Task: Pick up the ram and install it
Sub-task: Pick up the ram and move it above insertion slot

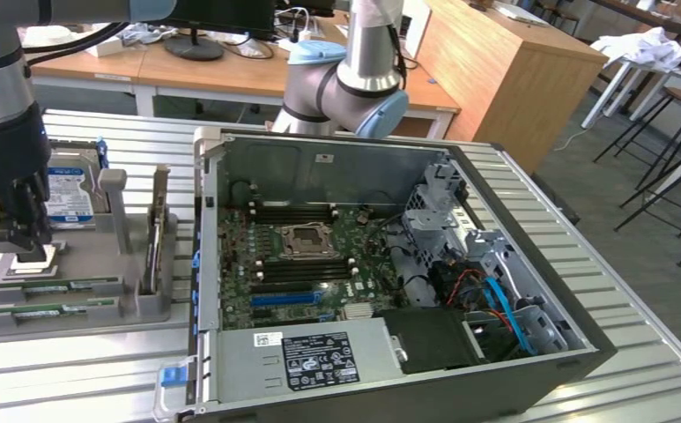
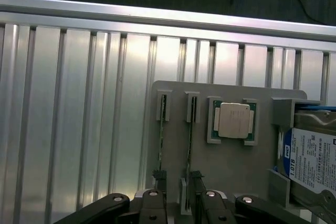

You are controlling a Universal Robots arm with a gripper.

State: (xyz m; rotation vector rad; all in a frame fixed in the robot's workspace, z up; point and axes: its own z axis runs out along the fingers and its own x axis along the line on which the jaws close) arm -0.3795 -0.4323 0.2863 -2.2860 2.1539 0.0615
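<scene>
**While Jaws Hang Spread, Nothing Is Held**

Though the jaws partly cover the processor chip (image 2: 233,120) in the exterior view, they show spread, gripping nothing, above the grey holder (image 2: 231,166) on the desk (image 1: 82,370). Whether they touch anything is hard to make out. It carries one ram stick (image 2: 161,137) on edge beside a second ram stick (image 2: 190,140), one chip and one hard drive (image 2: 311,157), cut off by the frame. One open computer case (image 1: 316,154) stands beside.

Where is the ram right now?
At the exterior view's left, two ram sticks sit in the grey holder, beside the processor chip.
</scene>
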